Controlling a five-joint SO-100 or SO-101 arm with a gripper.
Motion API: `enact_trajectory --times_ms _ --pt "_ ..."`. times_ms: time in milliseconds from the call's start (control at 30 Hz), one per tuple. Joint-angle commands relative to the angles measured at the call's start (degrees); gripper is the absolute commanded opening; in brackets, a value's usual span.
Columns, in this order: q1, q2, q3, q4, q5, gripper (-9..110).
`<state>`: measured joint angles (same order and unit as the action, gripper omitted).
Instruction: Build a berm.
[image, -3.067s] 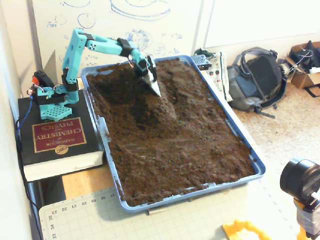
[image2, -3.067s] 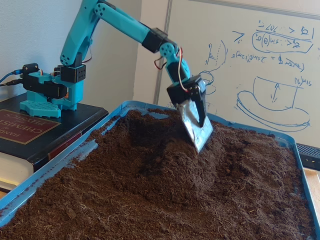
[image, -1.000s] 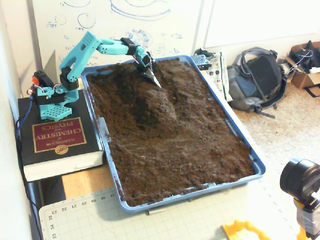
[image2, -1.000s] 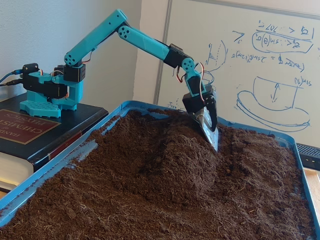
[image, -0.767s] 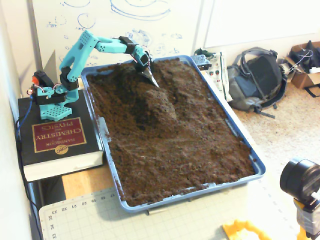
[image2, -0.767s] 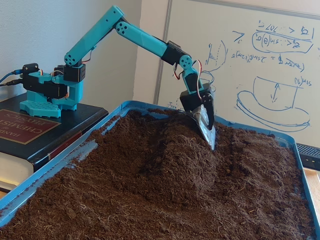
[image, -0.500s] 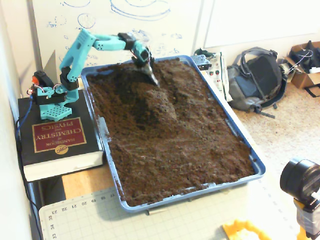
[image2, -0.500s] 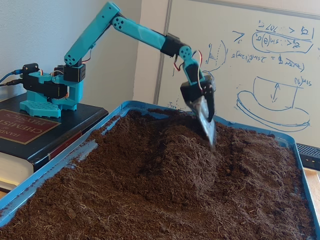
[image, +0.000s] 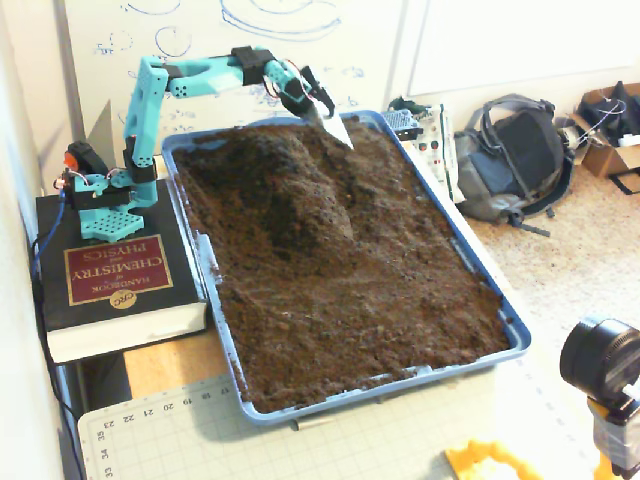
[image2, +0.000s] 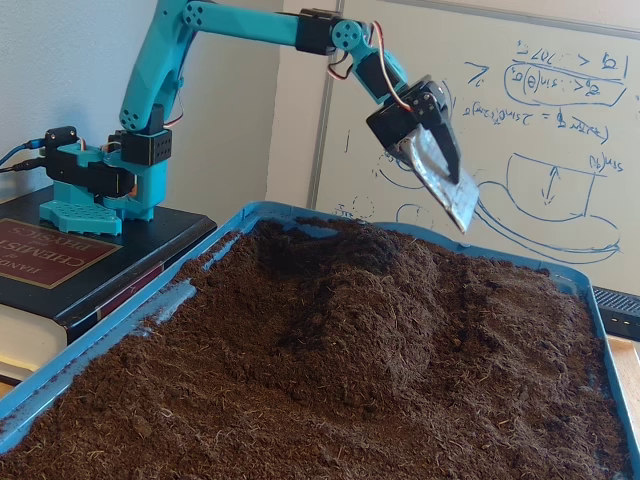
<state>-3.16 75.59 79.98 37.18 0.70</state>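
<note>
At the left edge of both fixed views, the turquoise plastic arm stands on a thick black-and-red chemistry handbook (image: 118, 272). Right of it, upper-centre in the blue tray (image: 515, 335), the berm (image: 305, 190) of dark crumbly soil rises. Above it, the gripper (image2: 452, 205), its silvery scoop blade (image2: 445, 185) half a second ago at the mound's flank, has lifted clear; whether its jaws are spread I cannot tell. Likely repositioning for another push.

The book (image: 118, 270) cover reads "Handbook of Chemistry and Physics"; the cutting mat (image: 150, 425) numbers seemingly 19–23, 33–34.
</note>
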Motion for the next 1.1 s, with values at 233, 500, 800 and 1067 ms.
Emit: enact_trajectory --times_ms 233,500,800,1067 --pt "6.2 24.4 15.4 18.9 -10.8 0" --pt "1.1 39.1 29.4 29.4 -11.7 0" --pt "-1.0 45.7 50.4 19.6 -11.8 0" --pt "-0.5 57.8 69.0 4.0 -10.6 0"
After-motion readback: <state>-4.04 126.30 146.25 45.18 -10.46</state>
